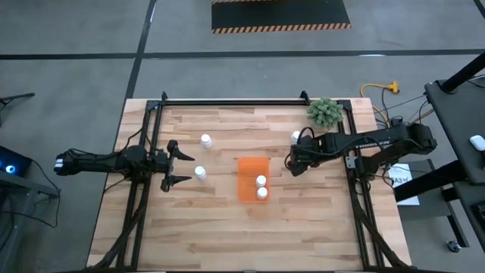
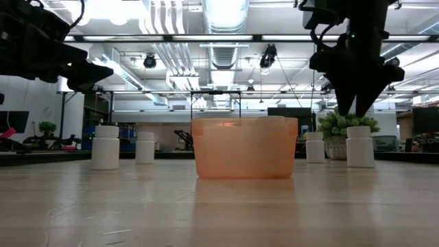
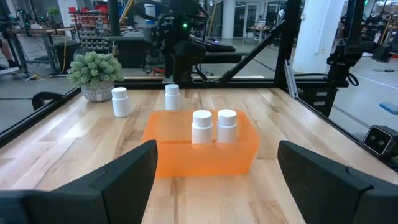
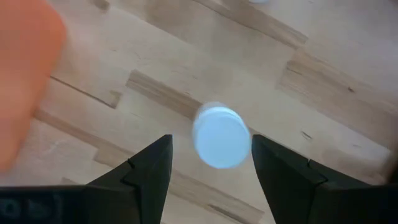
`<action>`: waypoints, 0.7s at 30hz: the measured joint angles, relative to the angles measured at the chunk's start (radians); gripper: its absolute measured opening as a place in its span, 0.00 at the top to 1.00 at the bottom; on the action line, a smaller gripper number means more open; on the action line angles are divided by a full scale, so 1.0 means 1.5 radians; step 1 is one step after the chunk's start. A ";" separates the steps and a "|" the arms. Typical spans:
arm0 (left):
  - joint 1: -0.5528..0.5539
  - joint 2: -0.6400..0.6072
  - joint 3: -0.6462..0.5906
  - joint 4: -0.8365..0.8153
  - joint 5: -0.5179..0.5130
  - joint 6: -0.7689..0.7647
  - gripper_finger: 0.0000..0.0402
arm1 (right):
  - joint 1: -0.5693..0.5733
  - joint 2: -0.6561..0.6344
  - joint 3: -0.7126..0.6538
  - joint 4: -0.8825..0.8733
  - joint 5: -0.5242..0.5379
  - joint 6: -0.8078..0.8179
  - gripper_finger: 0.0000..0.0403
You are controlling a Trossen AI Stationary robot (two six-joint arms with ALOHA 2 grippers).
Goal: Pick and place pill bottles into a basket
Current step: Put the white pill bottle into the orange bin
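Pill bottles: two stand in the basket (image 1: 251, 177); four wait on the worktop (image 1: 227, 235). Right end effector (image 4: 211, 163) hangs above one bottle (image 4: 221, 136), fingers spread astride it, not gripping. Left end effector (image 1: 177, 161) waits, spread wide, near another bottle (image 1: 200, 173). Roughly a third done.

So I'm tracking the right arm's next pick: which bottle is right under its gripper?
The bottle standing on the table right of the basket, between the right gripper's open fingers. The others stand inside the basket, left of it, or by the plant.
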 joint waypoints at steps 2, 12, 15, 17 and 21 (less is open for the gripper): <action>0.000 0.000 0.000 0.000 0.000 0.000 0.22 | 0.000 0.000 -0.002 -0.001 0.000 0.005 0.48; 0.000 0.000 0.000 0.000 0.000 0.000 0.22 | 0.000 0.000 -0.004 -0.003 0.000 0.008 0.48; 0.000 0.000 0.000 0.000 0.000 0.000 0.22 | 0.000 0.000 -0.007 -0.003 0.001 0.009 0.48; 0.000 0.000 0.000 0.000 0.000 0.000 0.22 | 0.000 0.000 -0.012 -0.002 0.001 0.011 0.48; 0.000 0.000 0.000 0.000 0.000 0.000 0.22 | 0.000 0.000 -0.027 0.002 0.001 0.013 0.48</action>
